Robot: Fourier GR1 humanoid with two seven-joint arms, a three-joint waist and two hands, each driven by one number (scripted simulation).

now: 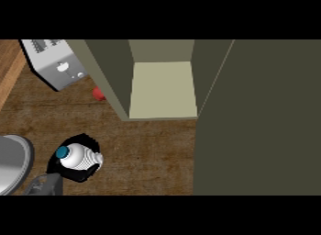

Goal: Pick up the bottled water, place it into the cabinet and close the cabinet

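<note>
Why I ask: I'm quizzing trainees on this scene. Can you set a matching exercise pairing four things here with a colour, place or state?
Things:
1. bottled water
2. toaster
3. cabinet
4. red object

Descriptions:
A. door standing open
B. silver, at the counter's far left
C. partly hidden by the cabinet's side wall
D. held in the curled left hand

Pairs: 1-D, 2-B, 3-A, 4-C

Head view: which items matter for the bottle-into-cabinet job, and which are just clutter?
Job:
- bottled water
- left hand, curled round it
- cabinet, open
- cabinet door, swung open at the right

Lying about:
- toaster
- red item, half hidden behind the cabinet's side
- grey rounded thing at the left edge, cannot identify
</note>
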